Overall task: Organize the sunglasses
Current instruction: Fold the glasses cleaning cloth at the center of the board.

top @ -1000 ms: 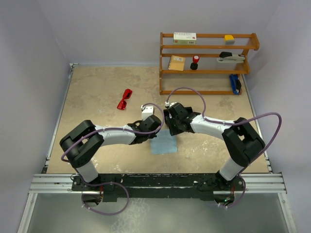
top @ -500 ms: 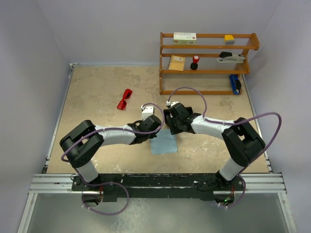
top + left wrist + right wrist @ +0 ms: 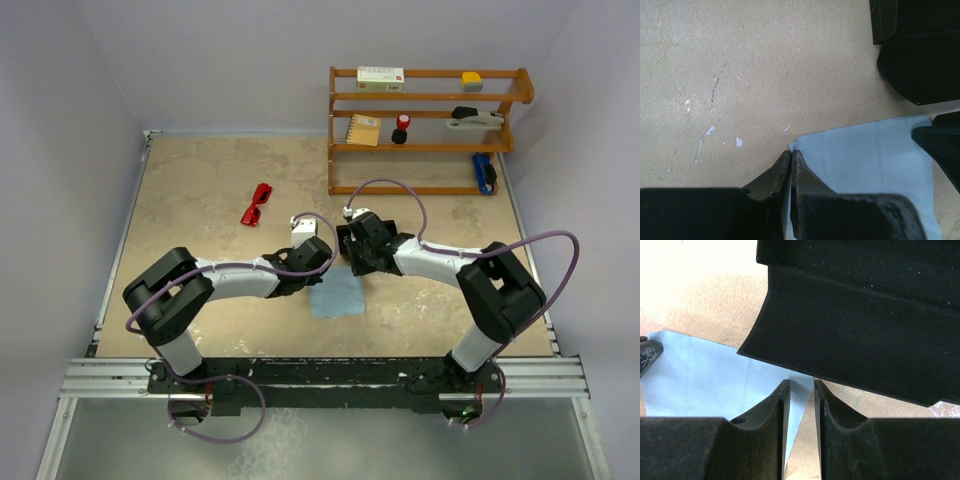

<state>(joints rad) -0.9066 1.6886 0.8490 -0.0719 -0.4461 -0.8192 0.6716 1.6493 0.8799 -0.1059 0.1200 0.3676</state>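
Red sunglasses (image 3: pixel 257 204) alone on the worktop (image 3: pixel 200 200), well away from both arms
Left fingers (image 3: pixel 802 172) pinched shut on the blue cloth (image 3: pixel 865 160) corner; right fingers (image 3: pixel 777 405) slightly apart at its edge by the black case (image 3: pixel 865 330).

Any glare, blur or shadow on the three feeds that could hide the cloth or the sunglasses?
Top external: even light, sharp, no glare; the sunglasses and blue cloth read clearly. Left wrist: cloth and table sharp; the left gripper dark and soft-edged. Right wrist: black case fills the top as near-featureless black, casting a soft shadow on the table.
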